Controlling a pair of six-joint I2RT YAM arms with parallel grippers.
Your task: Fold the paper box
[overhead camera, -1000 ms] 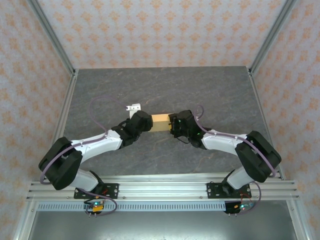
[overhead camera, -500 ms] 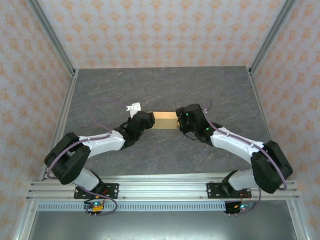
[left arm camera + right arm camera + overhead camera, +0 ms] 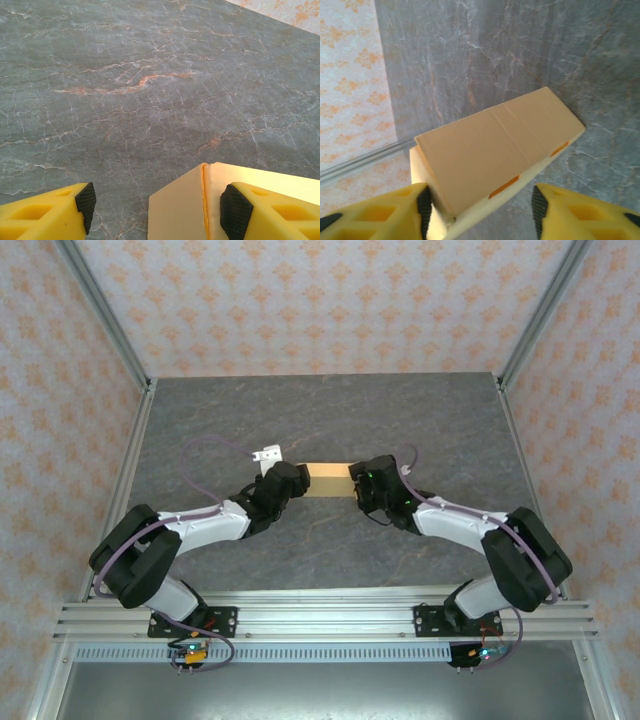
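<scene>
Here, one paper box (image 3: pixel 328 480) lies on the counter (image 3: pixel 420 420). Two hands reach in low at its opposite ends. The left hand (image 3: pixel 159 209) straddles the box's left end, spread wide. The right hand (image 3: pixel 479 200) straddles its right end, likewise spread, not clamped.

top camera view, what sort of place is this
Probably a robot test cell: patterned backdrop walls on metal frame posts, a marble-look table, a left arm and a right arm bolted to an aluminium rail.
</scene>
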